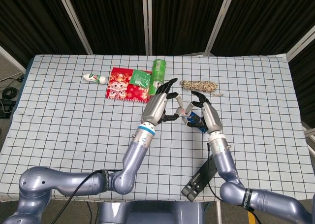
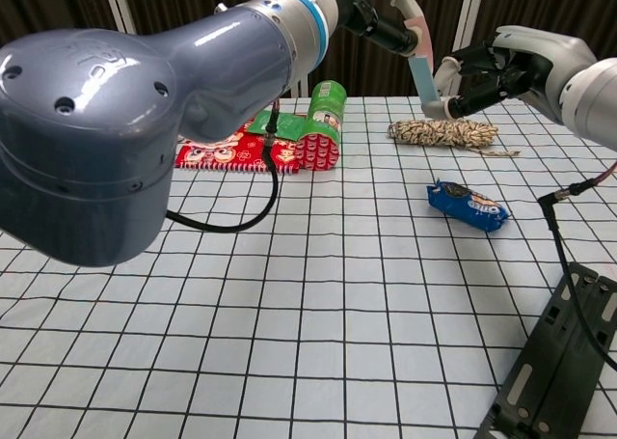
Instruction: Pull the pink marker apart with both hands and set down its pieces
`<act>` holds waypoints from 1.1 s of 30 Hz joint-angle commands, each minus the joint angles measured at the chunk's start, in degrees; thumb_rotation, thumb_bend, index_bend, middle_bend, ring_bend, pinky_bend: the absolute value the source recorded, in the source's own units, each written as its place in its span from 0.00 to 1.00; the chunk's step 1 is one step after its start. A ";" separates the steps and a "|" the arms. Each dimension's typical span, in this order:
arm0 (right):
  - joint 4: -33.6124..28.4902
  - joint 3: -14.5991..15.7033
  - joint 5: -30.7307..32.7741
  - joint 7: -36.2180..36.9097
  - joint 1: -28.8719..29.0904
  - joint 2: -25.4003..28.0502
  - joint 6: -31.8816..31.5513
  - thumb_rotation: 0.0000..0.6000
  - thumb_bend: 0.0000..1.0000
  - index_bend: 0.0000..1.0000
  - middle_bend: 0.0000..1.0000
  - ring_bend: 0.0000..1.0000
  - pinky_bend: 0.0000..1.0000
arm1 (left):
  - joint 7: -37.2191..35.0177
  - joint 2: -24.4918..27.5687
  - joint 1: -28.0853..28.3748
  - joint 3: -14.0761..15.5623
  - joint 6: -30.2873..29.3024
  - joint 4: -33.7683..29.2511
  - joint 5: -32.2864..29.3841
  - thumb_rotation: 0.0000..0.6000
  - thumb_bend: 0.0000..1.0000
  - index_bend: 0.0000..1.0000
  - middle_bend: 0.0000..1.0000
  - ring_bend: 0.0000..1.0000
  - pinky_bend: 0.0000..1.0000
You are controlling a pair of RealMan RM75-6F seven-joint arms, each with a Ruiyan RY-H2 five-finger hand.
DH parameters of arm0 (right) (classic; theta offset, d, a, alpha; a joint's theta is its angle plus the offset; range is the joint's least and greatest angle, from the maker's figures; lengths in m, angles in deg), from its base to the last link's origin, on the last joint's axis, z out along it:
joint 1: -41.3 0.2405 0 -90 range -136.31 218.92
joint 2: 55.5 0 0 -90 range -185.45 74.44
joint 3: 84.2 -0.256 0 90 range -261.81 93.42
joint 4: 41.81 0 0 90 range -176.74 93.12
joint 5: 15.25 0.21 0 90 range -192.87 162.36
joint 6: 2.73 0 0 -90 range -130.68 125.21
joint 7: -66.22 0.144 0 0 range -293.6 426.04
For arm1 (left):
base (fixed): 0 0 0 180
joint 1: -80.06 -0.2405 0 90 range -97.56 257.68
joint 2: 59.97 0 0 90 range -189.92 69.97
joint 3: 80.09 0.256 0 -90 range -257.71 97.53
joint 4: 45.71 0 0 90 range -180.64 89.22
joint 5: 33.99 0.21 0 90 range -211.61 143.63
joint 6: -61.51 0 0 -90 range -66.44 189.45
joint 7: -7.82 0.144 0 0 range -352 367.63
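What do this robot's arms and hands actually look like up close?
Both arms are smooth, rounded shells in glossy grey-blue. The left arm carries a bright blue ring and a white band at the wrist, with a black cable trailing under it. The left robot hand and right robot hand have silver-grey backs and slim black fingers. White lettering shows on the arms' black bands.
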 commanded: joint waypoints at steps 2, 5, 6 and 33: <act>-0.02 0.03 0.07 0.09 -0.08 0.01 -0.05 1.00 0.21 0.63 0.10 0.00 0.00 | 0.02 -0.12 0.16 0.03 -0.10 0.18 0.05 1.00 0.57 0.88 0.00 0.00 0.00; -0.06 0.06 0.08 0.19 -0.13 0.06 0.01 1.00 0.23 0.64 0.10 0.00 0.00 | 0.05 -0.10 0.24 -0.06 -0.20 0.27 -0.05 1.00 0.57 0.87 0.00 0.00 0.00; -0.08 0.07 0.05 0.20 -0.14 0.08 0.02 1.00 0.23 0.64 0.10 0.00 0.00 | 0.06 -0.09 0.23 -0.04 -0.23 0.26 -0.07 1.00 0.57 0.88 0.00 0.00 0.00; 2.80 2.60 0.17 -1.86 -0.62 0.11 0.42 1.00 0.44 0.79 0.14 0.00 0.00 | -0.44 1.55 -1.02 0.39 -1.07 -2.25 0.70 1.00 0.57 0.88 0.00 0.00 0.00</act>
